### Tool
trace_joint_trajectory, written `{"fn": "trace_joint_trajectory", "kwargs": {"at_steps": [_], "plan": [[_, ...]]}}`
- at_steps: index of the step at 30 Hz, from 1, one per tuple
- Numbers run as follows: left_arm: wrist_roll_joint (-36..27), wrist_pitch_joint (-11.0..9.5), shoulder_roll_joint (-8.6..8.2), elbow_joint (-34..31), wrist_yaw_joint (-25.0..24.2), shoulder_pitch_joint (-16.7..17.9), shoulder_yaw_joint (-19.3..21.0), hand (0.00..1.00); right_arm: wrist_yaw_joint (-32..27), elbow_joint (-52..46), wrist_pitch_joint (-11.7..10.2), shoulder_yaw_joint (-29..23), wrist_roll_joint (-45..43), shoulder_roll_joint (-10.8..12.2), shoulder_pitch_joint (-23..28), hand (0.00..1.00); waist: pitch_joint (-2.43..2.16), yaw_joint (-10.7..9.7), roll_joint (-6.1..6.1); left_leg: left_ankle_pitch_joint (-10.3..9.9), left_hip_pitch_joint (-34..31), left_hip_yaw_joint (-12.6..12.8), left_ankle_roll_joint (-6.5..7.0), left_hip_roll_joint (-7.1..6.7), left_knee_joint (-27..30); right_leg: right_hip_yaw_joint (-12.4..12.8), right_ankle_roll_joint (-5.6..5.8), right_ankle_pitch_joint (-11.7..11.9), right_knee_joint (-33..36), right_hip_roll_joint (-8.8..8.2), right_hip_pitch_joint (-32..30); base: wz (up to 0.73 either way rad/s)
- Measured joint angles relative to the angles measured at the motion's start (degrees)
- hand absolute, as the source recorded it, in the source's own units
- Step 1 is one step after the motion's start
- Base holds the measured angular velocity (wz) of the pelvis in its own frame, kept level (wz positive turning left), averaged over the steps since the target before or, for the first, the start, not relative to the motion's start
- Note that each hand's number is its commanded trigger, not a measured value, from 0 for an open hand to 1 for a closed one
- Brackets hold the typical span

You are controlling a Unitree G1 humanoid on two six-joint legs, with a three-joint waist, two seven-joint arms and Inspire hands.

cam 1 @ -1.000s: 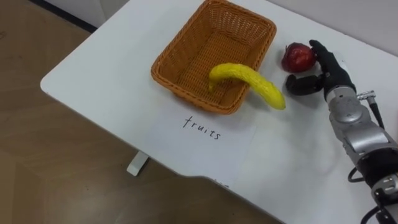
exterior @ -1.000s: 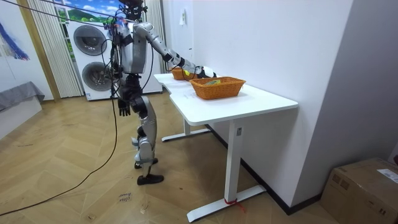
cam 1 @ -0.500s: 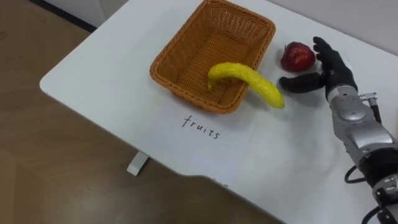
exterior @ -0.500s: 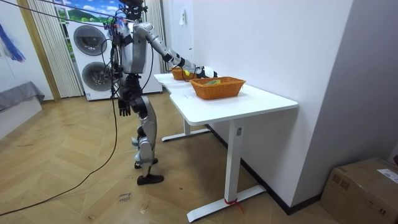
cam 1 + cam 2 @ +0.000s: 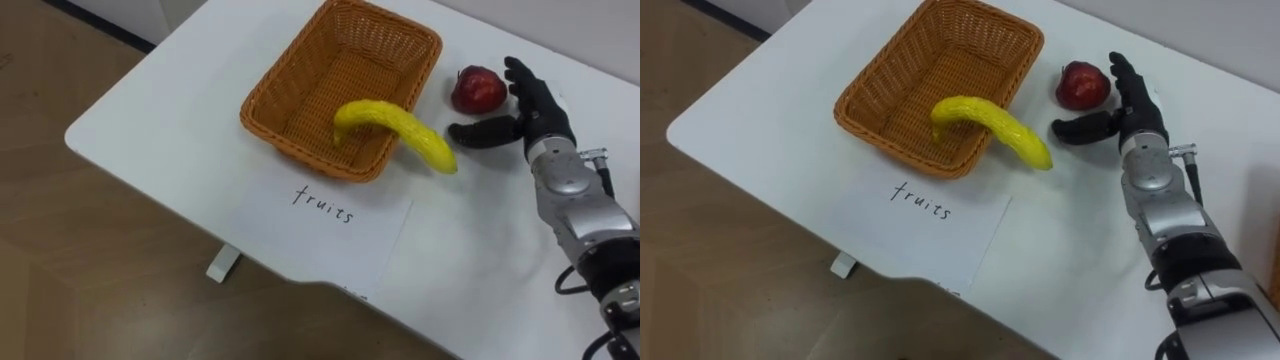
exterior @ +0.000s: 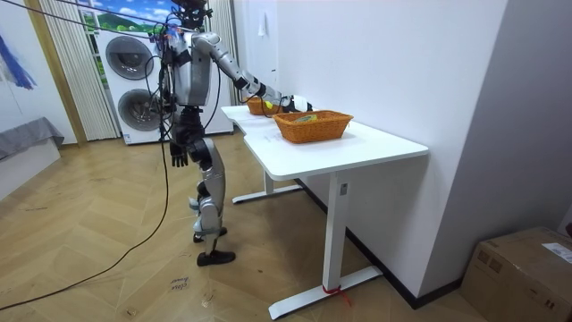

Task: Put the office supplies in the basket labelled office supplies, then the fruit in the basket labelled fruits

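A wicker fruit basket point(image 5: 300, 75) stands on the white table point(image 5: 170, 110), with a yellow banana point(image 5: 395, 128) lying across its near right rim, one end inside and the other hanging over the table. A red apple point(image 5: 477, 90) rests on the table just right of the basket. My right hand point(image 5: 530, 105) is open beside the apple, fingers straight along its right side and thumb stretched out below it, not closed round it. In the room view my left hand point(image 6: 180, 154) hangs by my hip.
A paper sheet point(image 5: 325, 215) with a handwritten fruit label lies in front of the basket near the table's front edge. In the room view a second wicker basket point(image 6: 313, 125) stands nearer the camera on the same table. Wooden floor point(image 5: 60, 260) lies beyond the table's left edge.
My right hand has turned a little and is still open: the thumb stretches left below the apple. The apple and banana stay put.
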Motion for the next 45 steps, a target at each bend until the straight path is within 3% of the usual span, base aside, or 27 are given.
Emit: {"fn": "trace_joint_trajectory", "kwargs": {"at_steps": [9, 19, 45], "plan": [[0.0, 0.0, -0.03, 0.0, 0.9, 0.0, 0.0, 0.0, -0.1, 0.0, 0.1, 0.0, -0.8, 0.0, 0.0, 0.0, -0.07, -0.1, -0.33, 0.1, 0.0, 0.0, 0.04, -0.06, 0.0, 0.0, -0.06, 0.0, 0.0, -0.04, 0.0, 0.0], [0.1, 0.1, 0.26, 0.0, -0.4, 0.0, 0.0, 0.0, -1.6, 2.1, 0.1, 0.1, -0.9, 0.2, -0.4, 0.0, 0.21, 0.3, -1.91, 0.1, -0.6, -0.2, -0.02, -0.13, 0.5, -0.1, -0.32, -0.2, 0.0, 0.0, -0.3, 0.0], [0.0, 1.2, 0.38, -0.3, -0.3, 0.0, 0.0, 0.0, -3.2, 3.0, 0.1, -1.2, -2.9, 0.5, -1.8, 0.0, 0.48, 0.4, -1.38, 0.1, -2.0, -0.4, -0.08, -0.07, 1.0, -1.0, -0.6, -0.4, 0.0, -0.04, -1.3, 0.0]]}}
